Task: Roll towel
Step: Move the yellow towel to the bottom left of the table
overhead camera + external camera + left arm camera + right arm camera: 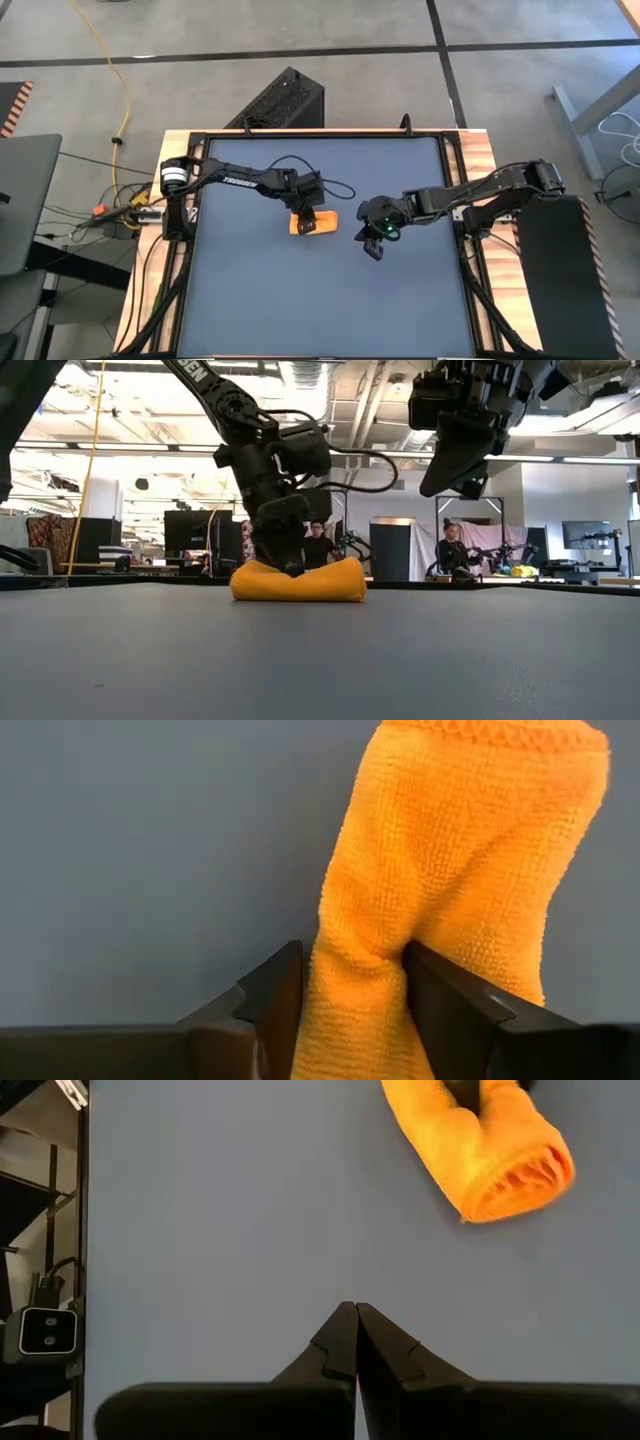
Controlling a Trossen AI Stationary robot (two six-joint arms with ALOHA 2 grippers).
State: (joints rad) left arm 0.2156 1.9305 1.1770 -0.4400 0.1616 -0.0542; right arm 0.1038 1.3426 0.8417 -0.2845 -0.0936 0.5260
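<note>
The towel [313, 222] is seen rolled into a short bundle on the blue table [300, 300], near its middle. The roll is straddled by the left gripper [352, 982], which is lowered onto it from above; its jaws are pressed into the cloth on both sides, so that the fabric is pinched into a waist between them. In the low view the roll [298, 581] is seen lying flat under that gripper. The right gripper [354, 1338] is held above the table, apart from the roll, with its jaws pressed together and nothing between them.
</note>
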